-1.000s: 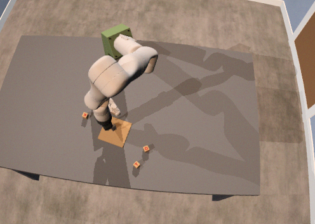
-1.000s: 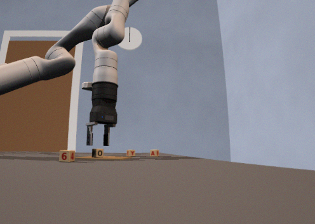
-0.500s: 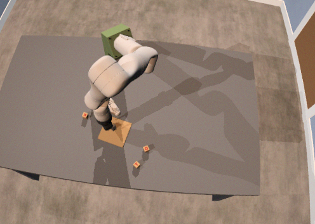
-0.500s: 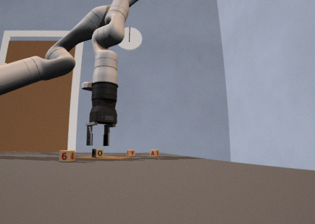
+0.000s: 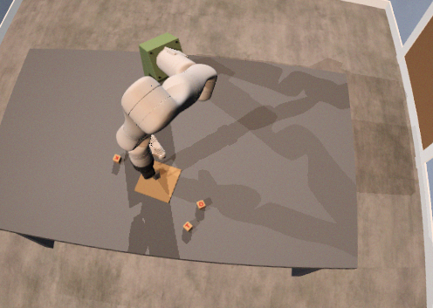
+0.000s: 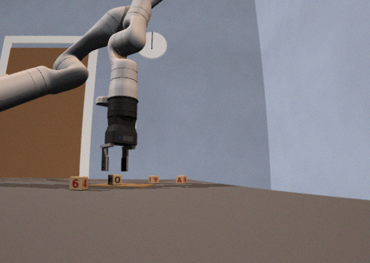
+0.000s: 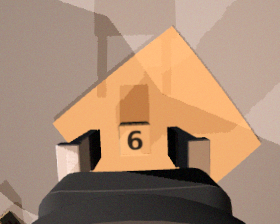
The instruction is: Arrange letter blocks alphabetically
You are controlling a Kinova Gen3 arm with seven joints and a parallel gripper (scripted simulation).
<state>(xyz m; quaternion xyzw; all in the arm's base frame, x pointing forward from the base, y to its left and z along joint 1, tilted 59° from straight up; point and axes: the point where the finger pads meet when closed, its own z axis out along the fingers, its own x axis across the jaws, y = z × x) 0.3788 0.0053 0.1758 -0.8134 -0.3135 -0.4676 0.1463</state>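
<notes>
Wrist view: open, empty claw [image 7: 134,148] over block showing 6 [image 7: 135,140] on mat [image 7: 191,90]; next, probably descend and grasp.

A wide grey surface [image 5: 279,167] stands on dark legs over a mottled brown-grey floor [image 5: 271,18]. Pale blue-grey walls [image 6: 306,83] enclose the room, with white skirting [image 5: 395,36] at their foot. A brown door [image 6: 41,135] in a white frame sits at 3 o'clock in the top view. A round white wall clock [image 6: 157,45] hangs beside it. Long crossing shadows fall over the surface toward 4 o'clock.
</notes>
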